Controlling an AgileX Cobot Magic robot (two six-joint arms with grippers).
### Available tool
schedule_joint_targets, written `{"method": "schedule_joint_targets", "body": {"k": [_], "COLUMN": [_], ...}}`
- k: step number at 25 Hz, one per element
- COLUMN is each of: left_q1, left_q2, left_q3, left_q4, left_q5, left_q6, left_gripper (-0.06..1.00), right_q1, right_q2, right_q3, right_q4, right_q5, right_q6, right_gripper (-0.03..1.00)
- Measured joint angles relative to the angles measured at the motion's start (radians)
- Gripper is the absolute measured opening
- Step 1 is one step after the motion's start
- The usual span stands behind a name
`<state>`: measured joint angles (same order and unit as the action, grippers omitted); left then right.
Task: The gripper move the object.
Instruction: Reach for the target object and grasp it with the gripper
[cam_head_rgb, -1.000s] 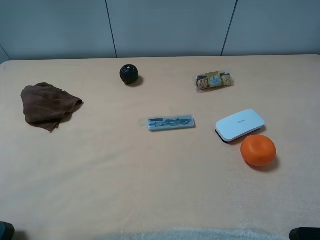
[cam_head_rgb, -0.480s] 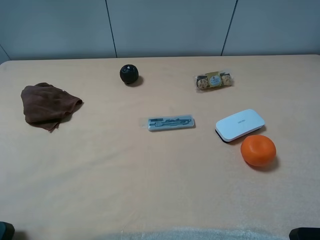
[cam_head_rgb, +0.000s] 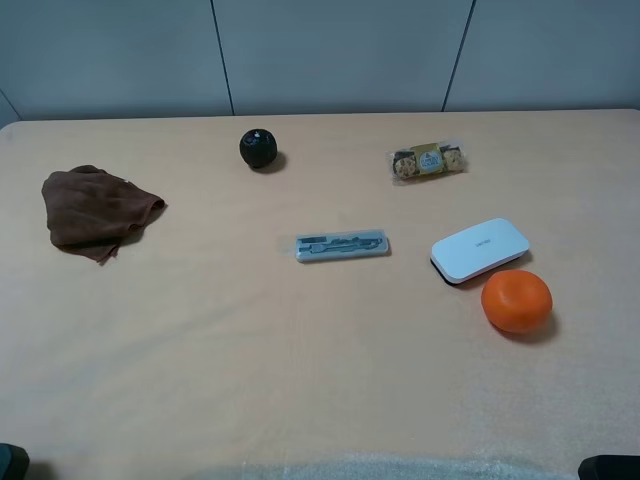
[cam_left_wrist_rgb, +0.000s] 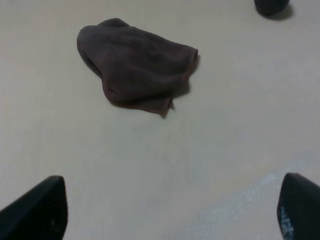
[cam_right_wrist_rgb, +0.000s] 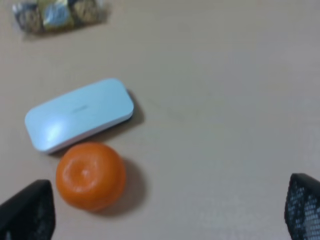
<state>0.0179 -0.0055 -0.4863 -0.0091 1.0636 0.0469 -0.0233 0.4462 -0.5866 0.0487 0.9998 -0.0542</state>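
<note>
We find the orange (cam_head_rgb: 516, 301) near the right edge of the counter (cam_head_rgb: 200, 340), just beside the case (cam_head_rgb: 480, 249). The left gripper (cam_left_wrist_rgb: 167, 212) and right gripper (cam_right_wrist_rgb: 165, 212) both stand with jaws wide apart.

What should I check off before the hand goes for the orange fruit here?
1. Right hand open and empty: ok, its fingers are wide apart.
2. Orange fruit lined up between those fingers: not ok, in the wrist view it sits off toward one finger.
3. Gap between fruit and white case: cannot tell, they look very close or touching.
4. Nothing on top of the fruit: ok.
5. Left hand out of the way: ok, it is open and faces the brown cloth.
</note>
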Motion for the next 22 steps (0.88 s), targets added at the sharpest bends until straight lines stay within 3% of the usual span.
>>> {"method": "schedule_joint_targets", "body": {"k": [12, 22], "left_q1": [0.000, 0.000], "left_q2": [0.000, 0.000], "left_q3": [0.000, 0.000], "left_q4": [0.000, 0.000], "left_q5": [0.000, 0.000], "left_q6": [0.000, 0.000], "left_gripper": [0.85, 0.85], "right_q1": [0.000, 0.000], "right_q2": [0.223, 0.430], "right_q3": [-0.001, -0.003], "right_q4": [0.177, 0.232], "right_q5": [-0.040, -0.095], "right_q6": [-0.266, -0.354], "right_gripper": [0.69, 0.69]}}
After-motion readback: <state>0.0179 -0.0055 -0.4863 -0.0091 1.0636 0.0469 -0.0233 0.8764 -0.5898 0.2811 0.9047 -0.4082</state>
